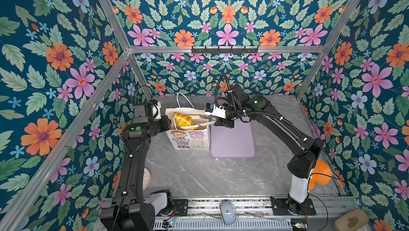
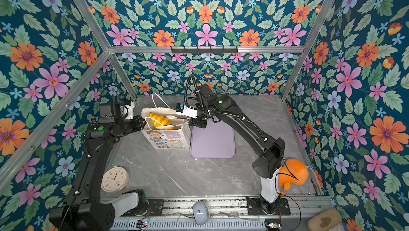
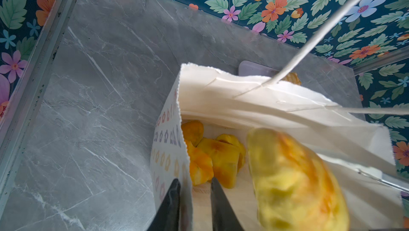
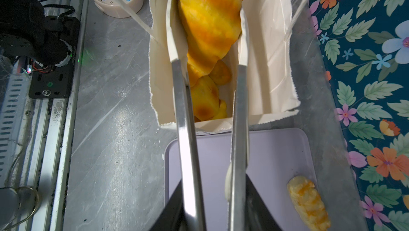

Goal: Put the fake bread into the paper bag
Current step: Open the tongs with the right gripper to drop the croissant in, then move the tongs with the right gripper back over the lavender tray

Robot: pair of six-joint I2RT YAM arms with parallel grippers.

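Right wrist view: we see our right gripper (image 4: 212,187) with its jaws clamped on the tongs (image 4: 186,108), whose tips, well beyond the jaws, touch the croissant (image 4: 210,15) on both sides in the bag (image 4: 265,53) mouth. More breads (image 4: 203,99) lie on the bag floor; a pastry (image 4: 307,203) sits on the tray (image 4: 210,152) beside the jaws. Our left gripper (image 3: 194,183) pinches the bag wall between its jaws

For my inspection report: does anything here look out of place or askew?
Nothing is spilled or damaged. The croissant, gripped by the tongs, hangs slanted in the paper bag's mouth, and one ridged bread lies alone near the lilac tray's edge.
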